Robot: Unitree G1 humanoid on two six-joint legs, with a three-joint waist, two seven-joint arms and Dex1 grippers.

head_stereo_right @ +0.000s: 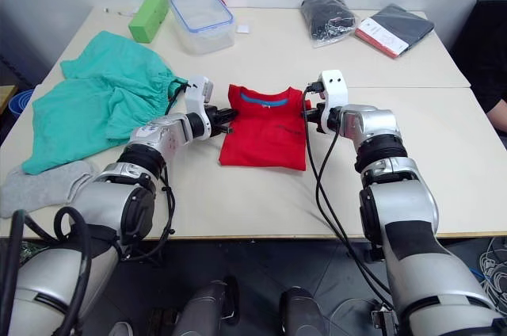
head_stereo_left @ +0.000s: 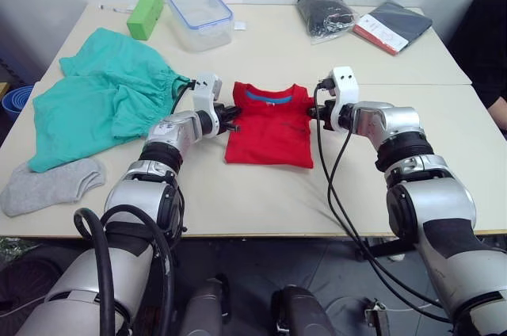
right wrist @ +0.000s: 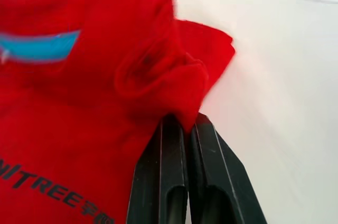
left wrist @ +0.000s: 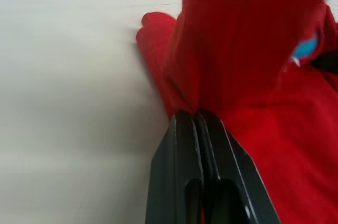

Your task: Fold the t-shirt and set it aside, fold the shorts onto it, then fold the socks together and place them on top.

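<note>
Table: container behind, shorts left of t-shirt.

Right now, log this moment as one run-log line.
left hand shut on t-shirt | right hand shut on t-shirt | shorts, socks unfolded, left of t-shirt

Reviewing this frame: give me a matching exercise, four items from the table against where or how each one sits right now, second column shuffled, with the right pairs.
Column one:
1. t-shirt
2. shorts
3. socks
4. clear plastic box

Column two:
A. at the table's far edge, beside a green block
B. lying flat at the near left corner
C. spread out left of centre, untouched
D. pinched at both upper corners by the left gripper and right gripper

Pairs: 1-D, 2-C, 3-B, 4-A
</note>
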